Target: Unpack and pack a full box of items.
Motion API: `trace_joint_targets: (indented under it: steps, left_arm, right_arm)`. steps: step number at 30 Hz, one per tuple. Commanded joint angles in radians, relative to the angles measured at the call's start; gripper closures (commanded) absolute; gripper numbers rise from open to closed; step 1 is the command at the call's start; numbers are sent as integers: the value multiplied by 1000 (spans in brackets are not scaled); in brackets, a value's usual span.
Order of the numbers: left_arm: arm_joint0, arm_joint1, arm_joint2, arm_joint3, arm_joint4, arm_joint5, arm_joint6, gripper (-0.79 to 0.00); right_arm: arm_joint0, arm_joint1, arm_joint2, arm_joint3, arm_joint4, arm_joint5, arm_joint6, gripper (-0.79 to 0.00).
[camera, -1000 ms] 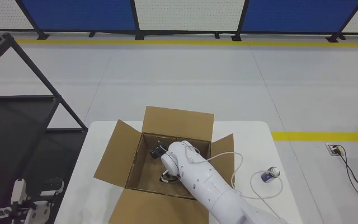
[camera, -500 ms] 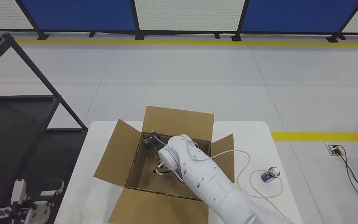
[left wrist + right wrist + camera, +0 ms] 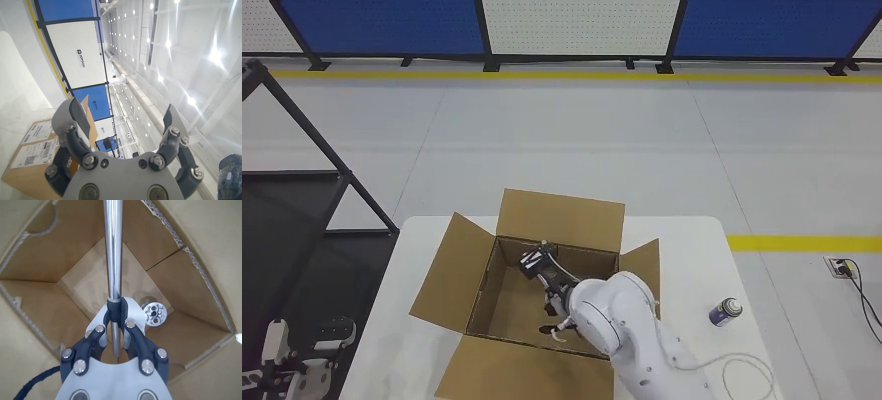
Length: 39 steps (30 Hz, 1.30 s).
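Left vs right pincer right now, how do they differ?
The left pincer is open and empty; the right pincer is shut on a shiny metal rod. The left pincer points toward the ceiling, beside the cardboard box; the right pincer points down into it. Both have dark textured pads.

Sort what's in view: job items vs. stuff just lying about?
Job:
- cardboard box, flaps open
- metal rod, right gripper fingers shut on it inside the box
- flanged metal disc on the box floor
- can on the table, probably already unpacked

Lying about:
- black rack beside the table
- floor socket
- partition panels
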Motion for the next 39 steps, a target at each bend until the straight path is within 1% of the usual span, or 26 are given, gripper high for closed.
trace_joint_targets:
  steps: [1,4,8,19,23,30,35,39]
  left_arm:
    - [0,0,0,0,0,0,0,-785]
    - [0,0,0,0,0,0,0,-785]
    - [0,0,0,0,0,0,0,-785]
    - [0,0,0,0,0,0,0,-785]
    - [0,0,0,0,0,0,0,-785]
    - [0,0,0,0,0,0,0,-785]
    - [0,0,0,0,0,0,0,-785]
    - [0,0,0,0,0,0,0,-785]
  right_arm:
    - [-58,9,26,-90,-3,-18,-19,0]
    - [-112,18,55,-171,6,-32,-59,0]
    - [-154,24,76,-230,0,-10,-96,0]
    - [-154,24,76,-230,0,-10,-96,0]
    - [-162,23,61,-246,37,-36,-153,0]
    - [-159,22,111,-375,124,23,-224,0]
    - [-183,28,174,-504,175,63,-208,0]
    - [-222,37,262,-619,218,104,-177,0]
